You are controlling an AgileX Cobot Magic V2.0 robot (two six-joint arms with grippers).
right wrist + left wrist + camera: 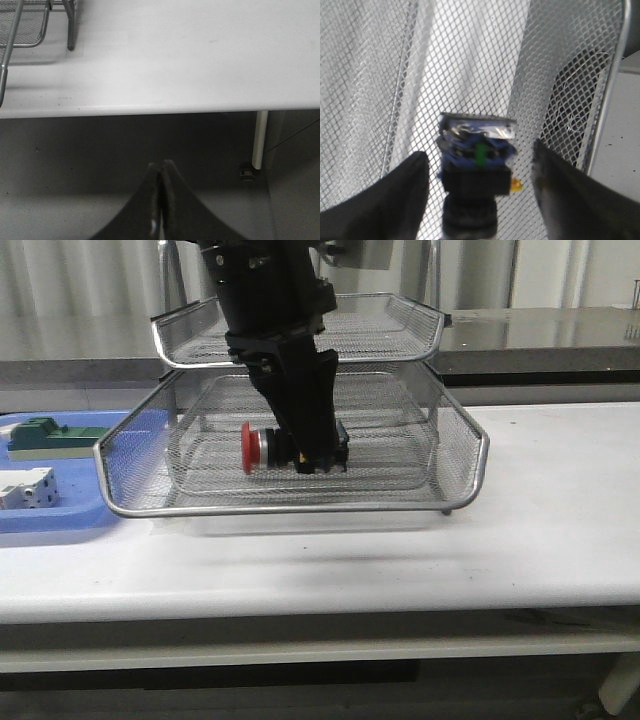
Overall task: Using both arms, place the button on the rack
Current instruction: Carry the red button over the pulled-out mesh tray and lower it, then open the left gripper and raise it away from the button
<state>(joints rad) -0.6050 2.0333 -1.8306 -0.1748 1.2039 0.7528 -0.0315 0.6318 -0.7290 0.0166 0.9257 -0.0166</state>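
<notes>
The button (262, 448) lies on its side on the mesh of the rack (300, 508), in the tier under the uppermost tray, with its red cap to the left. My left gripper (318, 455) reaches down into that tier over the button's black body. In the left wrist view the left gripper (479, 150) is open. Its fingers (405, 190) stand apart on either side of the button (476, 175), with a gap on each side, above the rack mesh (560, 75). My right gripper (161, 164) is shut and empty, off the table's front edge, and does not show in the front view.
A flat blue tray (60, 515) left of the rack holds a green-and-cream block (45, 435) and a white terminal block (25, 488). The white table (540, 520) extends right of the rack. A rack corner (25, 25) and a table leg (257, 140) show in the right wrist view.
</notes>
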